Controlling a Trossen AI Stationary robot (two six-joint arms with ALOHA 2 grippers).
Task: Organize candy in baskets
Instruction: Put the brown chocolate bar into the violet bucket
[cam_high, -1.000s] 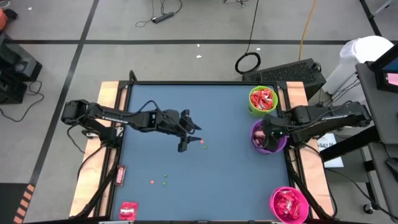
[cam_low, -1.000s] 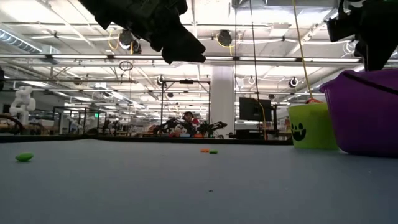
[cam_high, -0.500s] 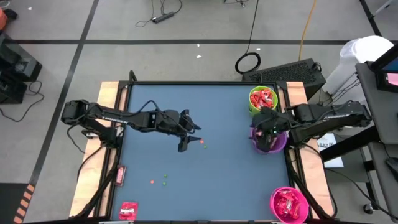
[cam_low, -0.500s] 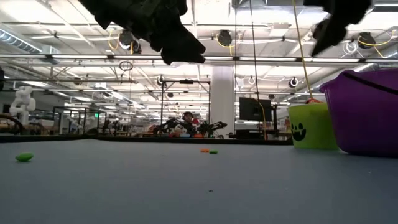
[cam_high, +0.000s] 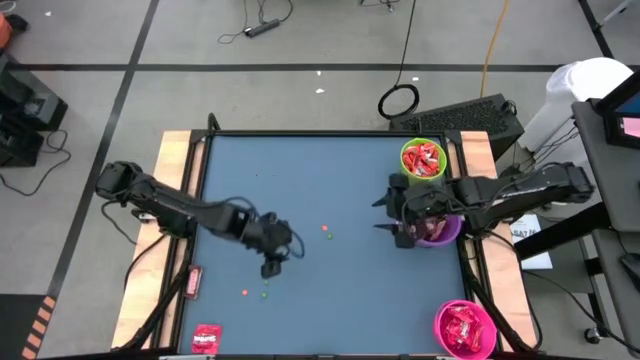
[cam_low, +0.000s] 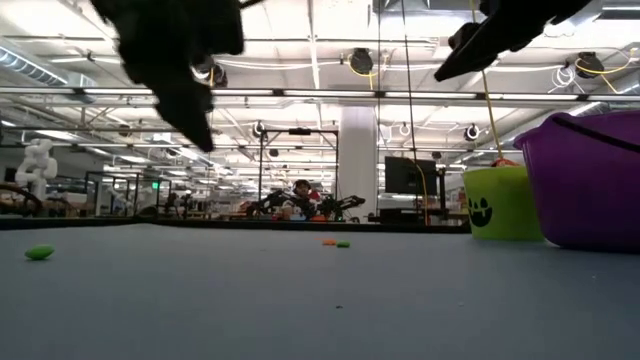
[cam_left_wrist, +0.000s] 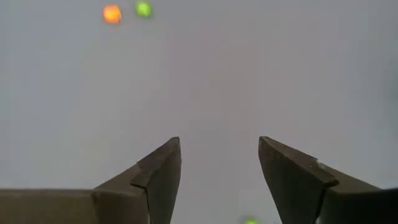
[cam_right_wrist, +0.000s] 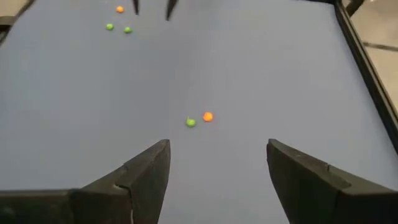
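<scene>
Left gripper (cam_high: 271, 268), jaws wide and empty, hangs over the table's (cam_high: 350, 290) left-middle part, away from the front-left corner, where light, slippery, crinkly candy (cam_high: 206, 338) probably needs pinching across its flat middle.

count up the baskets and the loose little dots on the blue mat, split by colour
lime green basket: 1
purple basket: 1
pink basket: 1
orange dots: 2
green dots: 3
total: 8
</scene>
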